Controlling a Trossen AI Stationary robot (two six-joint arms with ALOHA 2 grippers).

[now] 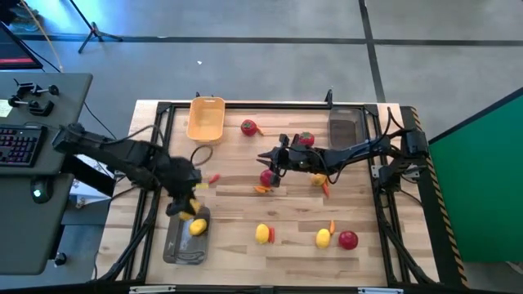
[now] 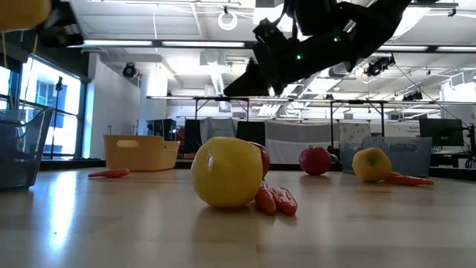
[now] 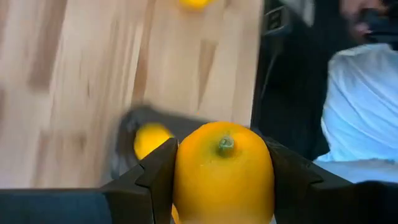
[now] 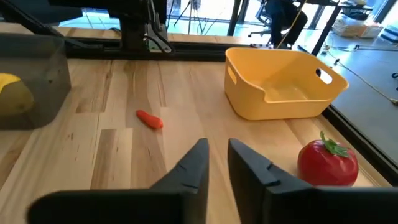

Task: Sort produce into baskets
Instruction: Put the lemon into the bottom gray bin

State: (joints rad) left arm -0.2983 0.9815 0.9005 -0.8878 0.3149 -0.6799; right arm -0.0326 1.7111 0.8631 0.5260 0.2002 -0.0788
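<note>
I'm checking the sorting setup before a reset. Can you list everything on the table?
Lemons: three, yellow; one in the lower-left tray, two loose on the table. Oranges: two; one held, one loose on the table.
Red fruits: four, two green-topped; loose.
Carrot pieces: at least four, orange-red; scattered.
Basket: one, yellow-orange; high view's upper left, empty.
Trays: two, dark grey; upper right, lower left.
Left pincer: dark, gripping an orange above the lower-left tray.
Right pincer: dark, nearly closed, empty, mid-table.
</note>
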